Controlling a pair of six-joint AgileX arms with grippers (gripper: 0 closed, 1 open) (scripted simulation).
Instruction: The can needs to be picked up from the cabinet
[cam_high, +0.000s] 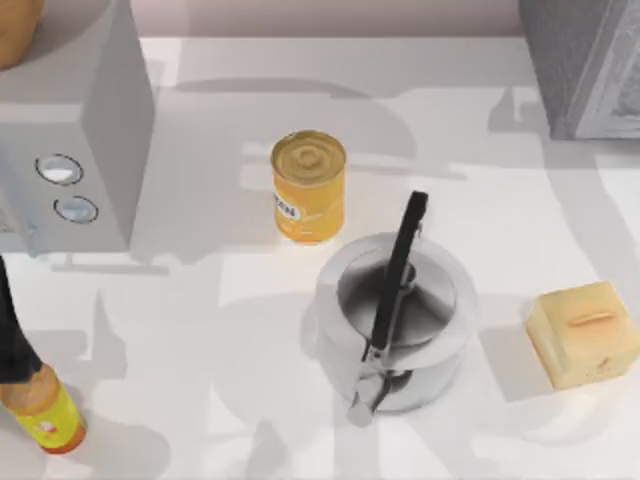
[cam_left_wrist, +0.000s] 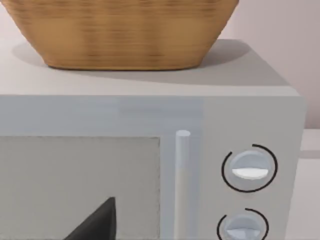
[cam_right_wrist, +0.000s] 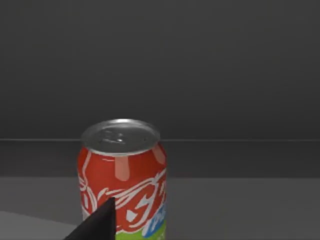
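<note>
The can (cam_right_wrist: 123, 177) is red with white lettering and a silver top. It stands upright on a grey shelf inside the dark cabinet (cam_right_wrist: 200, 75), close in front of my right gripper (cam_right_wrist: 96, 224), of which a dark tip shows low beside the can. In the top view the grey cabinet (cam_high: 585, 65) is at the back right corner. My left gripper (cam_left_wrist: 95, 224) faces the microwave door (cam_left_wrist: 75, 185), and the left arm (cam_high: 10, 335) is at the left edge.
A yellow tin (cam_high: 309, 187) stands mid-table. In front of it sits a steel pot (cam_high: 440, 345) with a black handle. A yellow block (cam_high: 583, 333) lies at the right, a sauce bottle (cam_high: 48, 410) at the front left. A basket (cam_left_wrist: 125, 30) tops the microwave (cam_high: 70, 130).
</note>
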